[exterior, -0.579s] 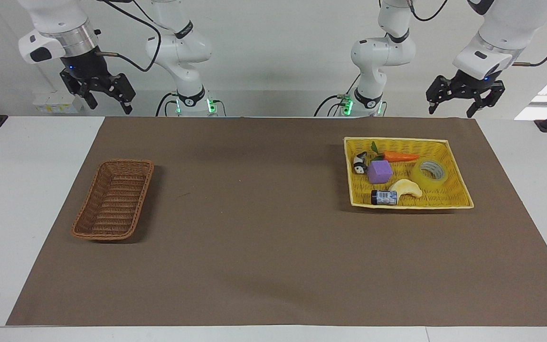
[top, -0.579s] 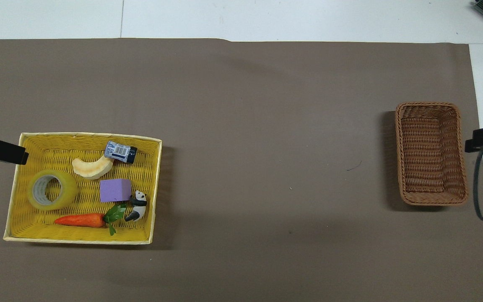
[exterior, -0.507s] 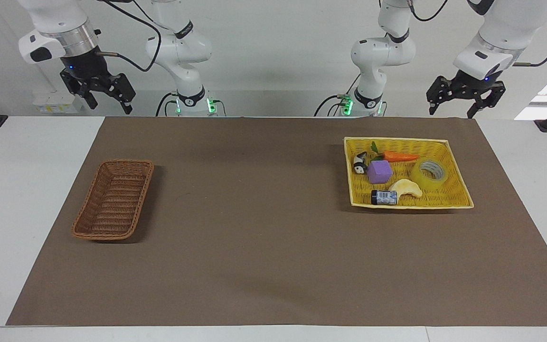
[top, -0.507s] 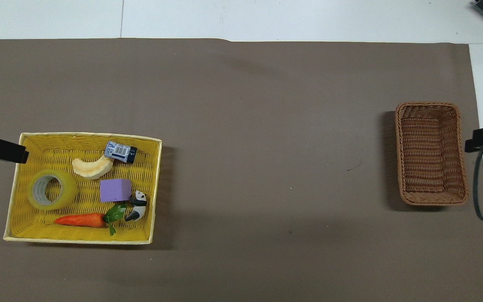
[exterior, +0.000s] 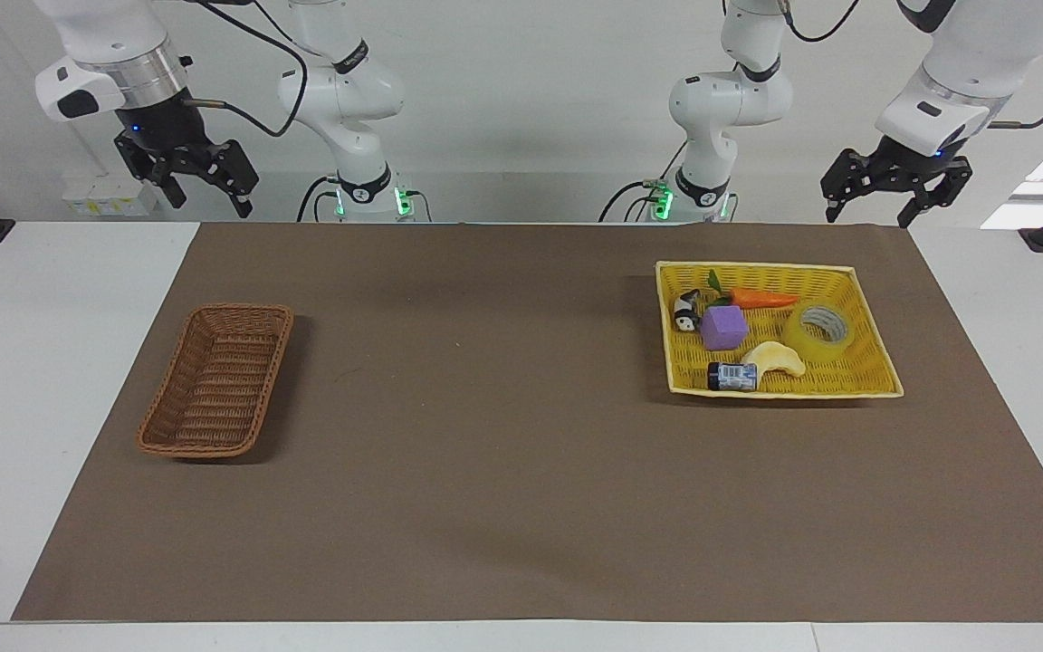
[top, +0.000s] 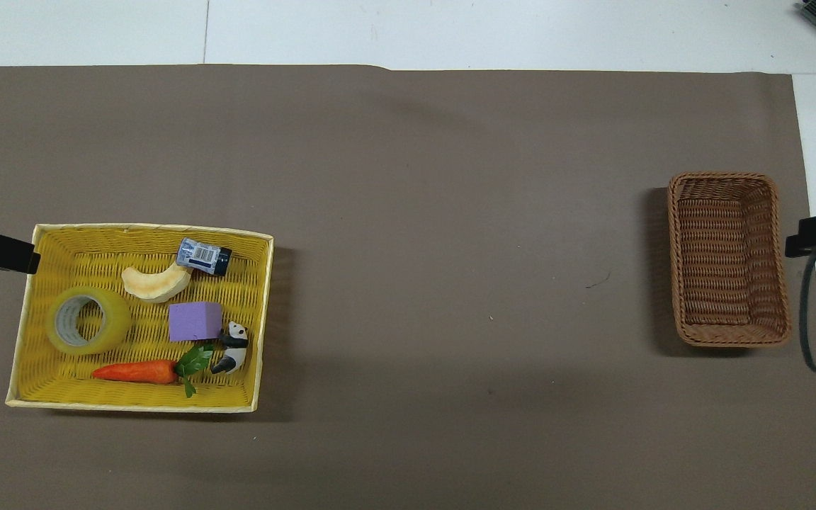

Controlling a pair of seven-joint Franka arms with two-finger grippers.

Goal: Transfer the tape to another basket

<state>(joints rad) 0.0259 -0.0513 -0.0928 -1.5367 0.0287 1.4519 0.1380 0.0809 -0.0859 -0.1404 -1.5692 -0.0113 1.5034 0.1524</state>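
While the tape [exterior: 818,331] lies flat in the yellow tray [exterior: 875,385] at my left arm's end, below and a little inward of the left gripper [exterior: 895,193], I have nothing in hand yet. That gripper has just drifted slightly outward from where it hung half a second ago, and its fingers stand spread and empty; it hangs over the mat's edge by the tray's nearer corner. I read this as the arm only beginning its reach, so the pick itself is not yet started. The right gripper [exterior: 186,177] has barely stirred; it waits, jaws apart and empty, high over the table's edge above the brown basket [exterior: 216,380], which holds nothing. Sharing the tray with the tape are a carrot [exterior: 761,298], a purple cube [exterior: 723,327], a panda figure [exterior: 685,311], a pale crescent [exterior: 777,359] and a small dark bottle [exterior: 732,376]; the crescent sits just beside the roll, so my descent needs to clear it. A brown mat [exterior: 503,453] covers most of a white table [exterior: 33,362], flat and plain between tray and basket. Behind the arms I see a pale wall with cables hanging from the arms.
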